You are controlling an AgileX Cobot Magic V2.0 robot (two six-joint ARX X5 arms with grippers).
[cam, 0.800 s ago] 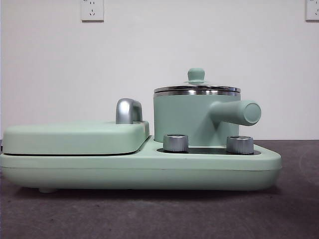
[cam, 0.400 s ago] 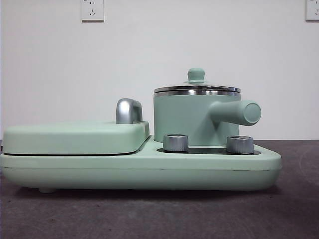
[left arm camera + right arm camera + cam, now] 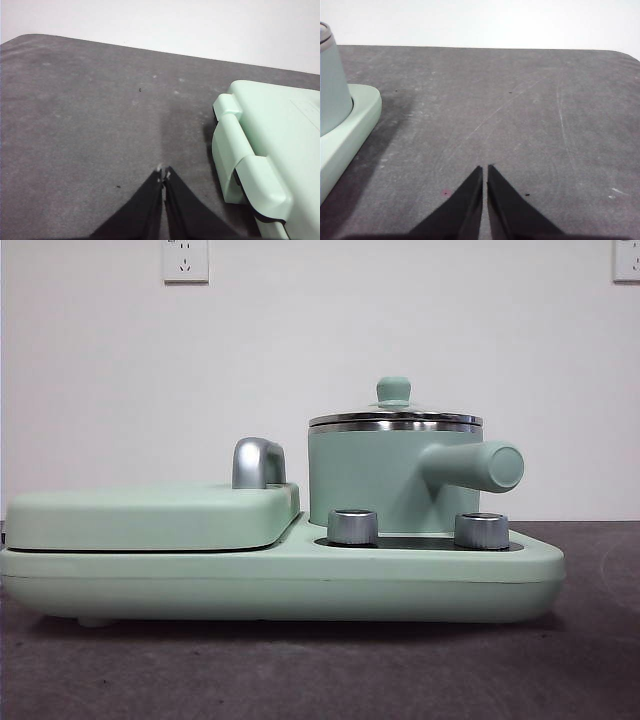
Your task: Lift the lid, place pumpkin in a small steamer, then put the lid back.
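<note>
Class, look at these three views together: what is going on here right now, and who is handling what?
Nothing is being handled. The lid sits on the small steamer, which stands on the mint-green base beside the griddle cover. The left gripper hangs shut over bare table next to the cover's end; the right gripper hangs shut over the table on the steamer's side. No pumpkin shows in any view.

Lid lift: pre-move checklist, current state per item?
1. Lid seated on the small steamer: ok.
2. Lid knob unobstructed from above: ok.
3. Left gripper empty, over bare table beside the griddle cover: ok.
4. Right gripper empty, jaws shut, must open before grasping: not ok.
5. Pumpkin located: not ok, in no view.
6. Steamer empty inside: cannot tell.
</note>
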